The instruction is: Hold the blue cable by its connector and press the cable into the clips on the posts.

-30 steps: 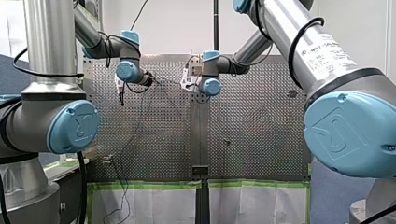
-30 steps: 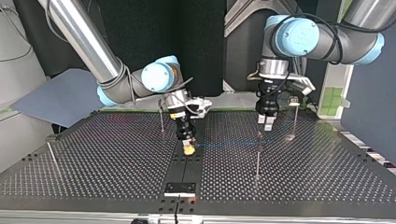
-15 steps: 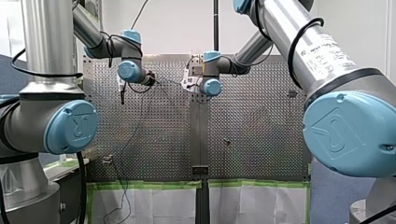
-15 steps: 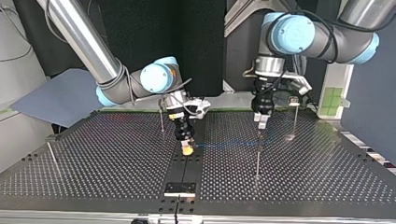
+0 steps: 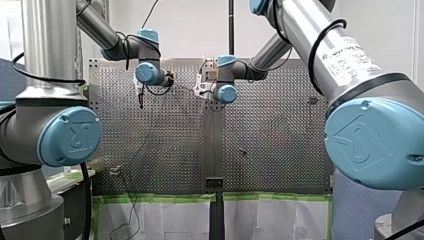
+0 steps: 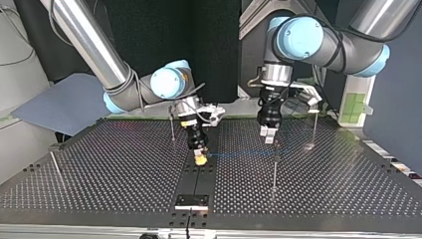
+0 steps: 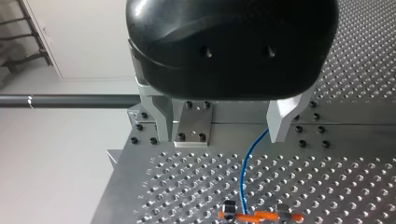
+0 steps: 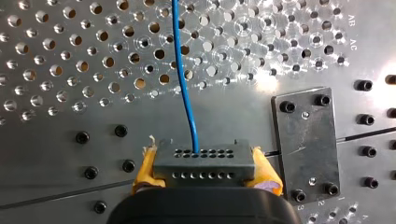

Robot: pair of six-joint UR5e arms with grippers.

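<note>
The right tool [image 8: 204,173] has its 2 yellow rubbery pads [image 8: 145,170] closed on 1 dark grey rectangular connector block [image 8: 203,161], whose face shows 2 rows of small round holes. 1 thin, smooth blue cable [image 8: 184,84] leaves that face and runs straight ahead of the tool over the perforated metal tabletop [image 8: 233,116]; 1 flat black plate [image 8: 306,140] with 4 corner screws lies just beside the tool. The left tool [image 7: 222,123], a glossy black body with 2 bare metal fingers [image 7: 280,119], has them spread wide, gripping nothing; the cable passes below the gap, nearer 1 finger, to 1 orange clip [image 7: 256,216] ahead. In the top view 4 thin metal posts [image 6: 274,169] stand around both tools
</note>
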